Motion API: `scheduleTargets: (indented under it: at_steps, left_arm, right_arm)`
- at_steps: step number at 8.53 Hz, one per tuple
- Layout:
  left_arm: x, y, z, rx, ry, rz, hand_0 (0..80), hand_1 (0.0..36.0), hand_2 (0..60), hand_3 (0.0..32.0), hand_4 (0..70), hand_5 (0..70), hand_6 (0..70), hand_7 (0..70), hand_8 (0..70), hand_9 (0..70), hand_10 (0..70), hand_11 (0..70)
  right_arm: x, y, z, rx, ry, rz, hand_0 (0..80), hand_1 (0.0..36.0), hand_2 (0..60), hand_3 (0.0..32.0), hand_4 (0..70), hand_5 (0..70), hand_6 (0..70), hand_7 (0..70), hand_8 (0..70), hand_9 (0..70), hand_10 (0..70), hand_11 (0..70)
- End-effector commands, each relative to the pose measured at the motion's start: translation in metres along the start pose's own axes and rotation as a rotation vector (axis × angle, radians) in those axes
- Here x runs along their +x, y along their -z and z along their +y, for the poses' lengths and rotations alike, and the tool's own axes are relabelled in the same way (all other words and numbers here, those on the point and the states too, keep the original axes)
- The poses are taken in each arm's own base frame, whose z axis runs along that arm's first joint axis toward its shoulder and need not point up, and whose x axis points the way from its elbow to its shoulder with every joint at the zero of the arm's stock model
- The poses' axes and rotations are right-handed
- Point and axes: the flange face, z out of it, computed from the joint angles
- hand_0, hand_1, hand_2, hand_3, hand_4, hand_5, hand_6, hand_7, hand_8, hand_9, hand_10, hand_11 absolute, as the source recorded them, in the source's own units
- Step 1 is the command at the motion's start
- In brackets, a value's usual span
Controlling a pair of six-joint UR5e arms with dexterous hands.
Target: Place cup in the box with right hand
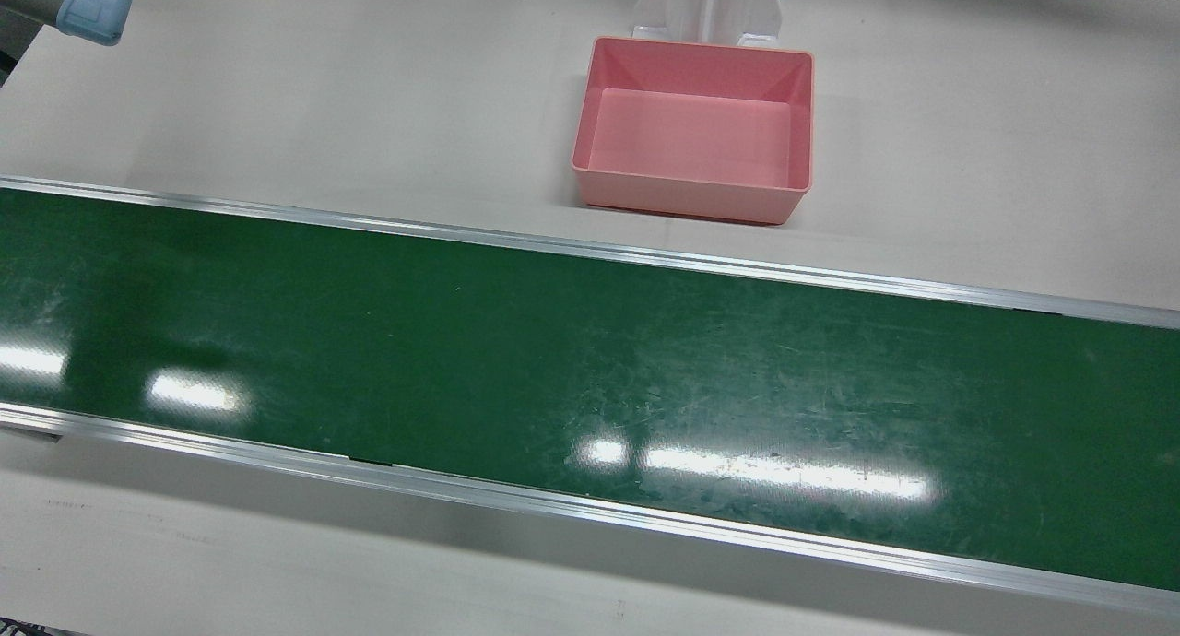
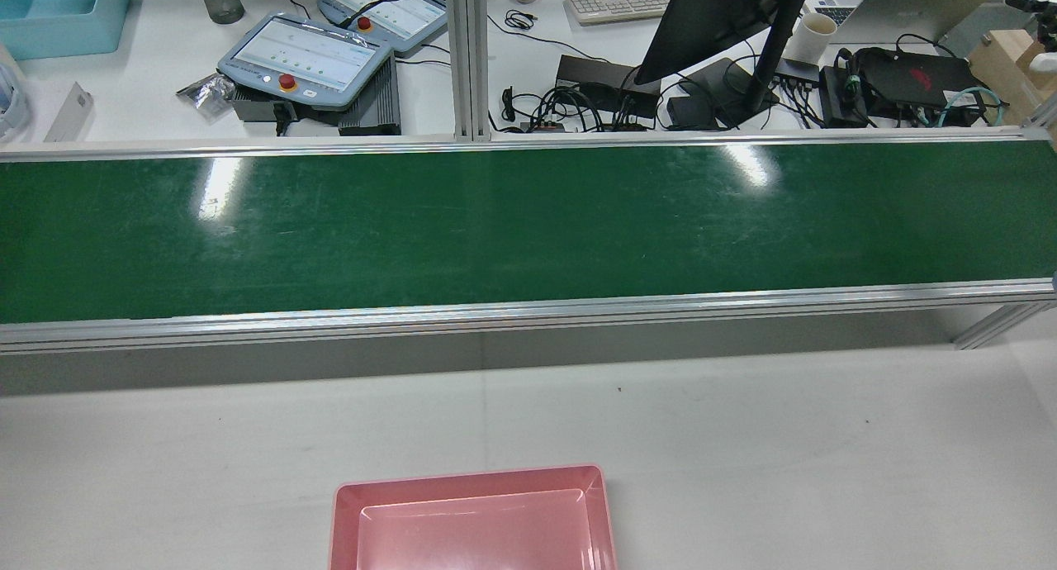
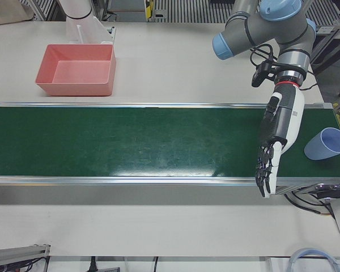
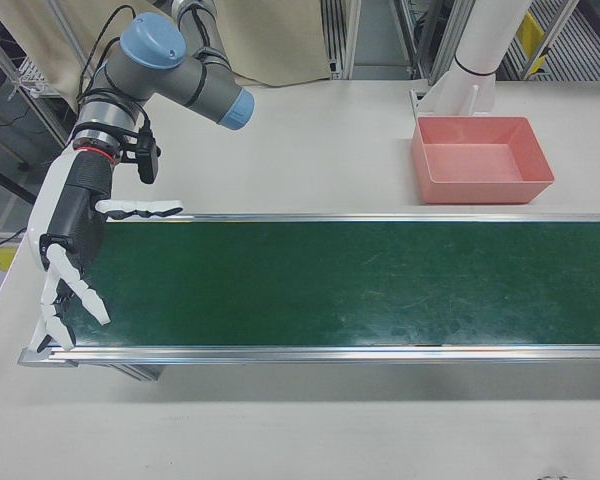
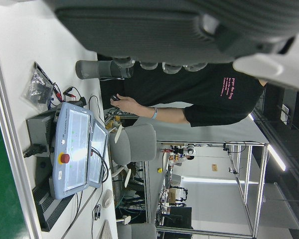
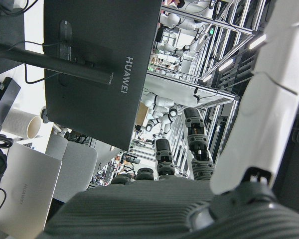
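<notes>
A light blue cup (image 3: 327,144) stands upright at the far right end of the green belt in the left-front view. My left hand (image 3: 275,141) hangs just left of it, open, fingers stretched down toward the belt's near rail, holding nothing. My right hand (image 4: 75,250) is at the opposite end of the belt, open with fingers spread and empty. The pink box (image 1: 682,198) stands empty on the white table behind the belt, and shows too as the box (image 2: 471,475), the box (image 3: 73,89) and the box (image 4: 480,190). The cup is outside the front and rear views.
The green conveyor belt (image 1: 553,359) with aluminium rails crosses the table. An arm elbow (image 1: 92,5) shows at a top corner. Beyond the belt are teach pendants (image 2: 305,58), a monitor (image 2: 727,16) and cables. A person in a black shirt (image 5: 189,104) is standing there.
</notes>
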Motion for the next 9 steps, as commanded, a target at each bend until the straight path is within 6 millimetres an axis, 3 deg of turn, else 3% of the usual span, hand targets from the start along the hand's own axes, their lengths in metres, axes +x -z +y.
scheduleTargets:
  at_steps: [1,2,4,5,7,8,9]
  left_arm:
    - [0.0000,0.0000,0.0000,0.000,0.002,0.000,0.0,0.0,0.0,0.0,0.0,0.0,0.0,0.0,0.0,0.0,0.0,0.0]
    - [0.0000,0.0000,0.0000,0.000,0.000,0.000,0.0,0.0,0.0,0.0,0.0,0.0,0.0,0.0,0.0,0.0,0.0,0.0]
    - [0.0000,0.0000,0.0000,0.000,0.002,0.000,0.0,0.0,0.0,0.0,0.0,0.0,0.0,0.0,0.0,0.0,0.0,0.0]
    - [0.0000,0.0000,0.0000,0.000,0.000,0.000,0.0,0.0,0.0,0.0,0.0,0.0,0.0,0.0,0.0,0.0,0.0,0.0]
    - [0.0000,0.0000,0.0000,0.000,0.000,0.000,0.0,0.0,0.0,0.0,0.0,0.0,0.0,0.0,0.0,0.0,0.0,0.0]
    - [0.0000,0.0000,0.0000,0.000,0.000,0.000,0.0,0.0,0.0,0.0,0.0,0.0,0.0,0.0,0.0,0.0,0.0,0.0]
    - [0.0000,0.0000,0.0000,0.000,0.000,0.000,0.0,0.0,0.0,0.0,0.0,0.0,0.0,0.0,0.0,0.0,0.0,0.0]
  right_arm:
    - [0.0046,0.0054,-0.0041,0.007,-0.008,0.012,53.7,12.1,0.0,0.0,12.3,4.8,6.1,24.3,0.2,5.4,0.0,0.0]
    - [0.0067,0.0096,-0.0083,0.013,-0.007,0.017,54.0,12.3,0.0,0.0,12.2,4.9,6.0,23.7,0.2,5.1,0.0,0.0]
    - [0.0070,0.0108,-0.0069,0.010,-0.009,0.018,52.5,15.5,6.2,0.0,8.2,5.0,5.8,22.5,0.1,5.0,0.0,0.0]
    - [0.0070,0.0108,-0.0069,0.010,-0.009,0.018,53.5,13.9,2.2,0.0,10.4,5.1,5.6,21.6,0.2,5.0,0.0,0.0]
    - [0.0076,0.0107,-0.0060,0.008,-0.009,0.019,53.1,15.1,4.6,0.0,9.4,5.1,5.8,22.5,0.3,5.4,0.0,0.0]
    - [0.0075,0.0107,-0.0053,0.007,-0.009,0.019,54.1,13.4,0.0,0.0,12.0,5.1,5.9,22.9,0.2,5.3,0.0,0.0]
    - [0.0075,0.0107,-0.0053,0.007,-0.009,0.019,53.0,15.3,4.6,0.0,9.6,5.1,5.9,23.1,0.2,5.3,0.0,0.0]
